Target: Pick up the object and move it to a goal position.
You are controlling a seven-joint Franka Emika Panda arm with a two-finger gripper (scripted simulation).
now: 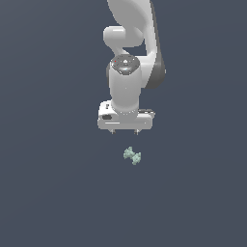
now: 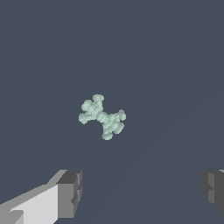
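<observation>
Across the exterior view's left there is only flat, dark slate-blue ground (image 1: 48,193), bare of anything I can use as a marker; no goal position shows in either view. Toward the middle hangs my white, glossy jointed arm (image 1: 126,82), pointing straight down, with my white two-fingered claw (image 1: 124,131) at its end. My jaws are spread wide: in the wrist view the grey finger pads (image 2: 70,192) stand far apart at either side, with nothing between them. I judge I hold them that way so the piece can pass between as I descend.

Just below the claw, slightly toward the exterior view's right, lies the tiny pale mint-green lumpy dumbbell-like object (image 1: 132,156) on the ground, apart from my fingertips. In the wrist view it (image 2: 102,116) lies at a diagonal, ahead of the line between my pads rather than on it. So I judge the pick is not yet begun; I would need to shift over it, perhaps turn to cross its narrow waist, then lower.
</observation>
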